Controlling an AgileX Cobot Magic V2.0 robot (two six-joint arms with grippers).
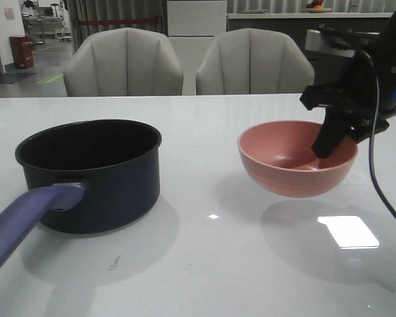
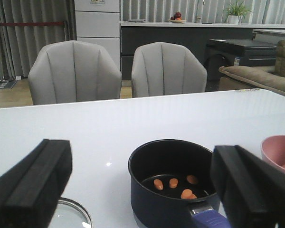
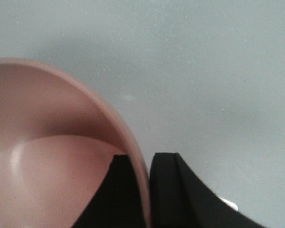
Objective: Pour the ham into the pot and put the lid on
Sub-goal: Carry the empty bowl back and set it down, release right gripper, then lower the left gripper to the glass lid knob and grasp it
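Presently my right pincer (image 1: pixel 332 140) is clamped on the rim of the round pink bowl (image 1: pixel 297 158), one finger inside, one outside, holding it above the white surface (image 1: pixel 211 264). My left pincer (image 2: pixel 142 190) stands wide apart. Several small orange-pink ham chunks (image 2: pixel 173 183) lie inside the dark navy round pot (image 1: pixel 92 173). A clear glass lid (image 2: pixel 73 214) rests just beside that pot.

Lid (image 2: pixel 71 216) cut off by frame edge.
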